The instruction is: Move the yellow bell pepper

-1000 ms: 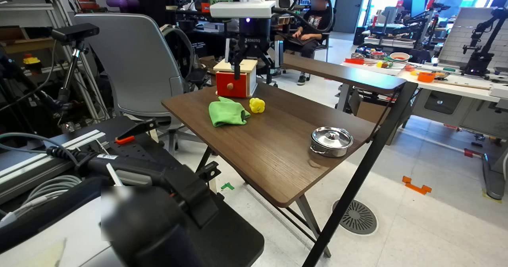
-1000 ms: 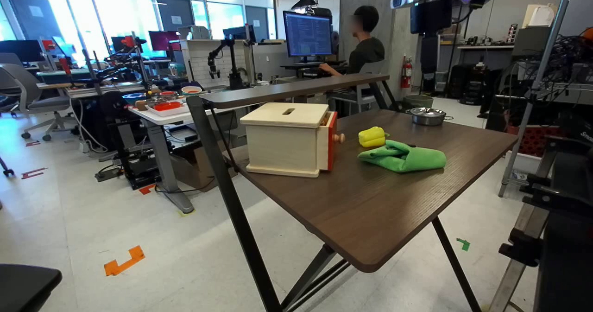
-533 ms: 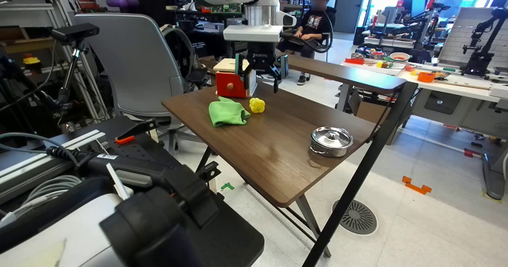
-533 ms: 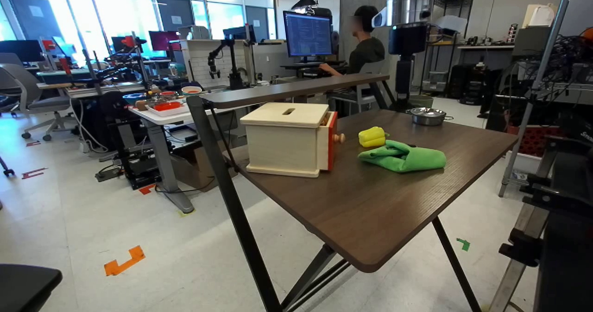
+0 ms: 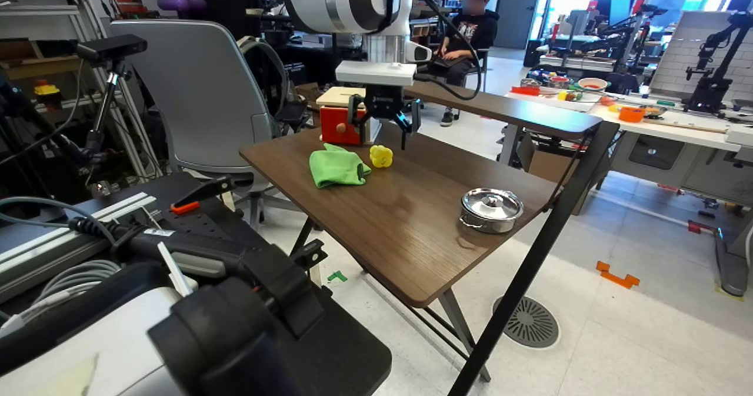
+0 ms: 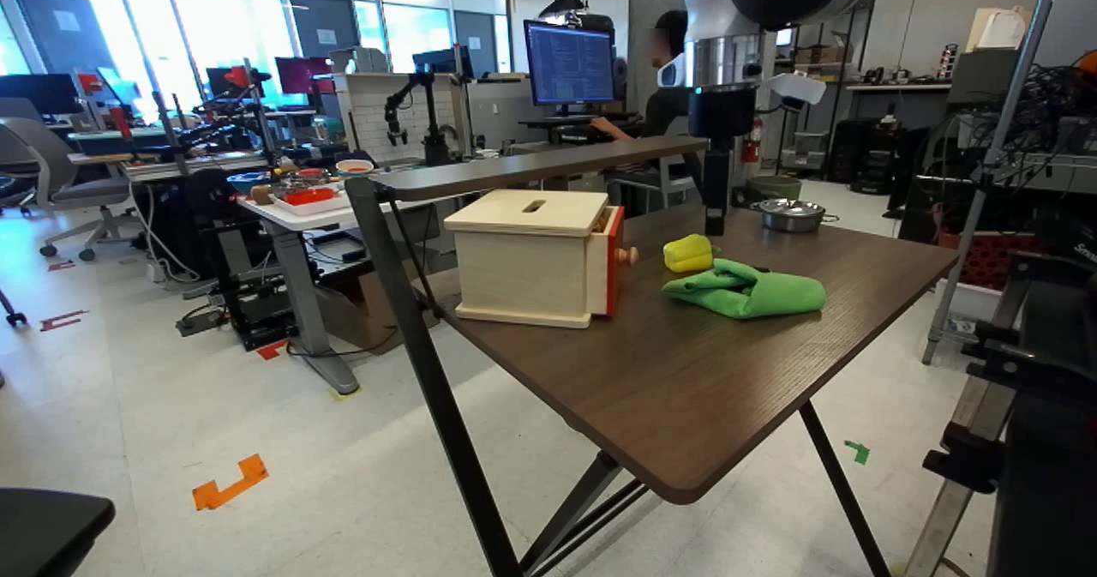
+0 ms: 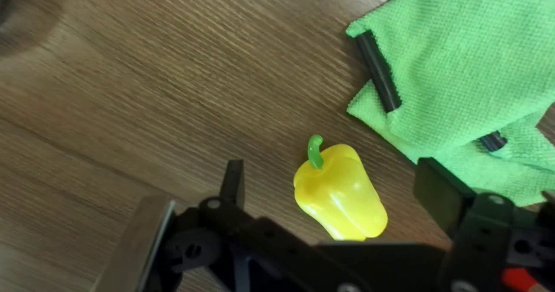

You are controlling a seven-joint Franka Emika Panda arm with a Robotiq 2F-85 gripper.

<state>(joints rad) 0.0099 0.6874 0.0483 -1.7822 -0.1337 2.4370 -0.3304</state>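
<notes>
The yellow bell pepper lies on its side on the brown table, beside a green cloth. It also shows in an exterior view and in the wrist view, where its green stem points up the picture and its lower end is partly hidden by the gripper. My gripper is open and empty. It hangs pointing down above the table, its fingertips near and above the pepper. In the wrist view the fingers stand apart, with the pepper between them in the picture and touching neither.
The green cloth lies close to the pepper. A wooden box with a red drawer front and knob stands near the pepper. A lidded metal pot stands farther along the table. A raised shelf runs along one side.
My gripper has come down and shifted toward the pepper. The pepper, cloth, box and pot have not moved.
</notes>
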